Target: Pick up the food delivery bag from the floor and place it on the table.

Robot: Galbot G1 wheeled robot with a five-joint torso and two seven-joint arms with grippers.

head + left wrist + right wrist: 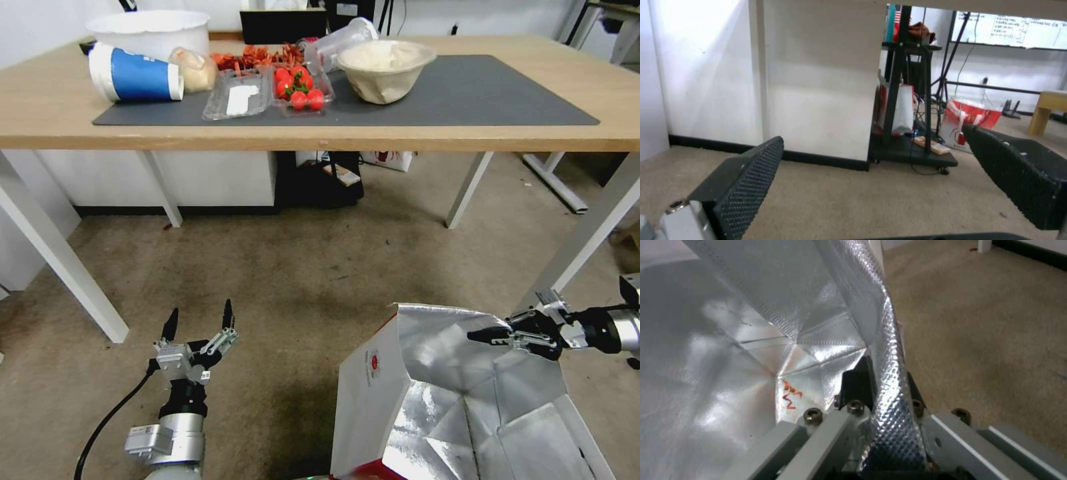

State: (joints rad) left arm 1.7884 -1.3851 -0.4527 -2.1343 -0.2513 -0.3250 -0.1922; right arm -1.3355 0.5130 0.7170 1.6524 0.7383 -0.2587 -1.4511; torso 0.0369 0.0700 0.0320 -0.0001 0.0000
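The food delivery bag is at the lower right of the head view, white outside with a round red logo, its mouth open on silver foil lining. My right gripper is shut on the bag's far top rim. In the right wrist view the foil rim runs between the two dark fingers. My left gripper stands open over the beige carpet floor, left of the bag and apart from it, with nothing between its fingers. The light-wood table with a dark grey mat spans the top of the head view.
On the mat's left half lie a blue cup, a tray of cherry tomatoes, clear plastic lids, and on its right half a beige bowl. A white tub stands behind. White table legs slant down on both sides. A black cart sits under the table.
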